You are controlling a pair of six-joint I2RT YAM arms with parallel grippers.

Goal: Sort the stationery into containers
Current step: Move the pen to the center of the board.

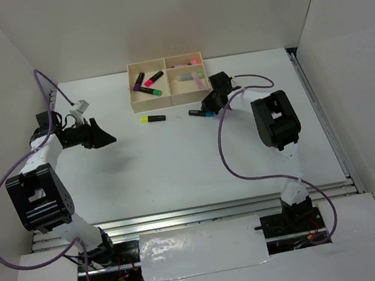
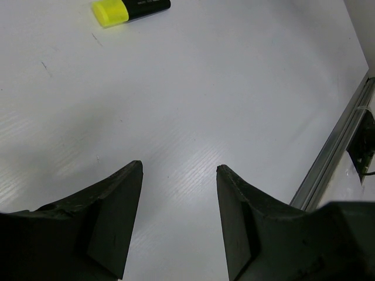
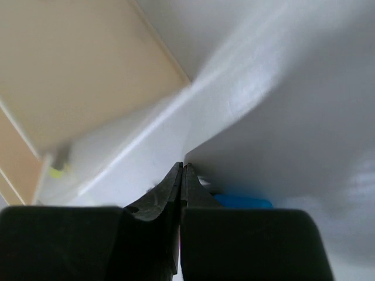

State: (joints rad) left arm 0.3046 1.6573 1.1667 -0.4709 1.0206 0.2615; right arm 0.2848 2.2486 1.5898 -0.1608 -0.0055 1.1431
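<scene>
You had several markers [image 1: 154,79] in the tray [image 1: 160,103] at the far edge; two were left, the yellow marker [image 1: 152,118] and blue marker [image 1: 199,113], loose before it. Your left gripper [image 1: 101,136] was spread, empty; right gripper [image 1: 209,108] pressed together beside the blue one.

Tray [image 1: 167,102] sits far centre of table [image 1: 177,163]. Big left section of tray: three markers [image 1: 153,91] inside. Smaller sections on right: far one holds single marker [image 1: 193,61], near one holds couple of markers [image 1: 195,78]. Loose marker [image 1: 153,118] on table just in front of tray. Second loose marker [image 1: 198,113] further right, off tray's front right corner, right gripper [image 1: 209,107] just beside it. Left gripper [image 1: 106,138] well left of both.
</scene>
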